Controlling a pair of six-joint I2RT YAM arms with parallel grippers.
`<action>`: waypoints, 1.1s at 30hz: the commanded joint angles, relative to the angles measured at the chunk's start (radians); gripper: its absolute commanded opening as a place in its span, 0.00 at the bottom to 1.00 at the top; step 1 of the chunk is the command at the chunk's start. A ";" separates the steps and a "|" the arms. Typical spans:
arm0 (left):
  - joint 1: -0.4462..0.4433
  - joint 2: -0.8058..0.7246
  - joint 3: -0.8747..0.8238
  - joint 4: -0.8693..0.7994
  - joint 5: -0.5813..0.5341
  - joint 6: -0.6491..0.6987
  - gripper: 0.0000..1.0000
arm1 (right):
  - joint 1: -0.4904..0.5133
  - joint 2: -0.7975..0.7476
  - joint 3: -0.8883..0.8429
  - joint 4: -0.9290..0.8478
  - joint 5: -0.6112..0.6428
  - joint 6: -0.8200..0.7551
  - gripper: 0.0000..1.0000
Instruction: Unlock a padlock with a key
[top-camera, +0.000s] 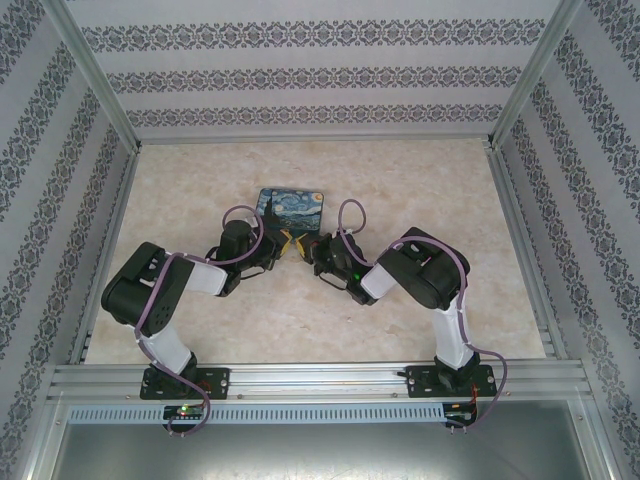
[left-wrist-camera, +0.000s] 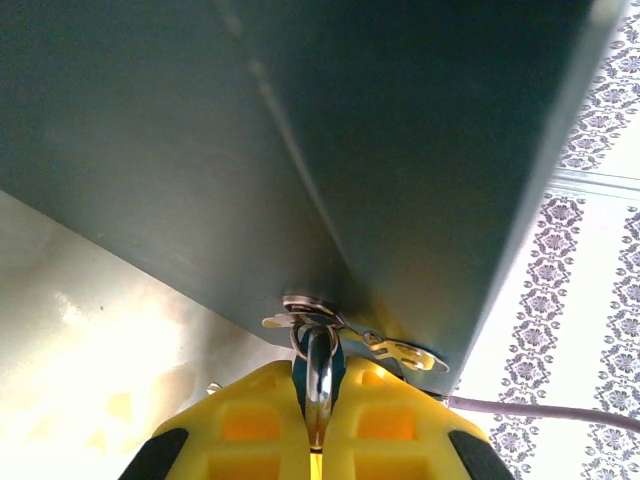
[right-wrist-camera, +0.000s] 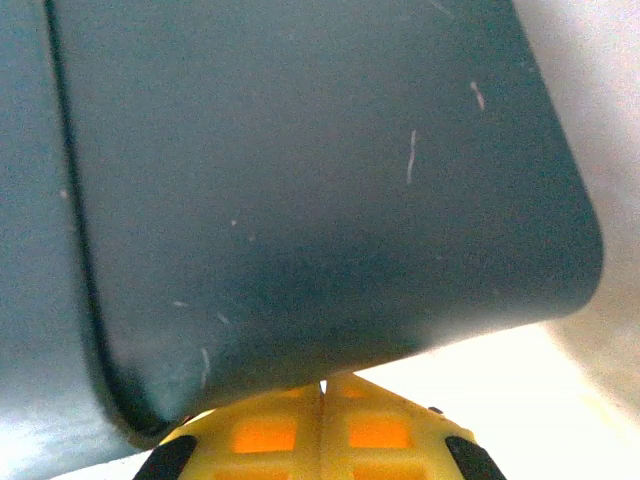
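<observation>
clamped on the padlock (left-wrist-camera: 320, 368) with the left end effector (left-wrist-camera: 317, 408), right at the latch (left-wrist-camera: 305, 305) on the box's (left-wrist-camera: 300, 150) near edge. pressed shut at the right end effector (right-wrist-camera: 322, 396), close against the box wall; cannot tell about any key in that pinch. could twist the thin shackle (left-wrist-camera: 308, 345) or drag the box over the table (top-camera: 200, 310) by pulling sideways; could jab wide of the padlock by going in blind.
</observation>
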 joint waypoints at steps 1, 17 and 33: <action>-0.083 0.015 -0.005 0.068 0.188 -0.006 0.00 | 0.070 -0.044 0.056 0.203 -0.156 -0.038 0.00; -0.062 0.069 -0.021 0.111 0.115 -0.033 0.00 | -0.005 -0.180 -0.100 0.168 -0.210 -0.164 0.62; -0.040 0.074 0.021 0.070 0.151 -0.011 0.00 | -0.124 -0.471 -0.381 -0.006 -0.314 -0.353 0.60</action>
